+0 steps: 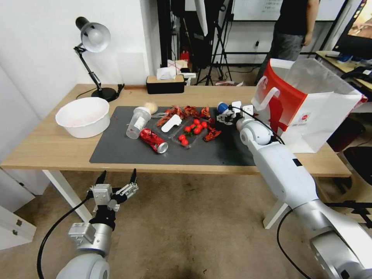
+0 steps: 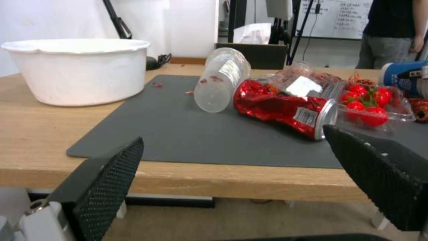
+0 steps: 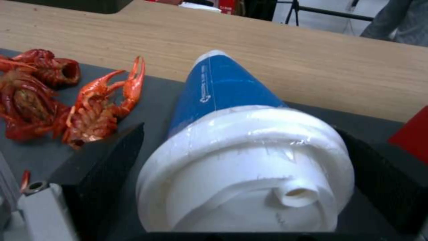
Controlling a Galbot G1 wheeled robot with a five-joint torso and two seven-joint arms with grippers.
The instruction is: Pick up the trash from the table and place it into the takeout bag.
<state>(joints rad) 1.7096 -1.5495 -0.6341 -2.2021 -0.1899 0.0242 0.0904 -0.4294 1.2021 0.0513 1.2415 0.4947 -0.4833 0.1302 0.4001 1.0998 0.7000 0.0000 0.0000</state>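
One small blue-and-white cup (image 3: 249, 147) lies sideways between the right tool's (image 1: 228, 115) open pads; light and crushable, it is best held gently mid-body. The left tool (image 1: 116, 182) hangs spread in front of the tabletop (image 1: 46, 147).

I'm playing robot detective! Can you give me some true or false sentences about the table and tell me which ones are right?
1. The shiny red drink can lies on its side on the dark grey mat. True.
2. The right gripper holds the small blue-and-white cup. False: it is still open around it.
3. The left gripper grips the clear plastic cup. False: it hangs open in front of the table edge.
4. The red-and-white paper takeout bag lies flat. False: it stands upright.
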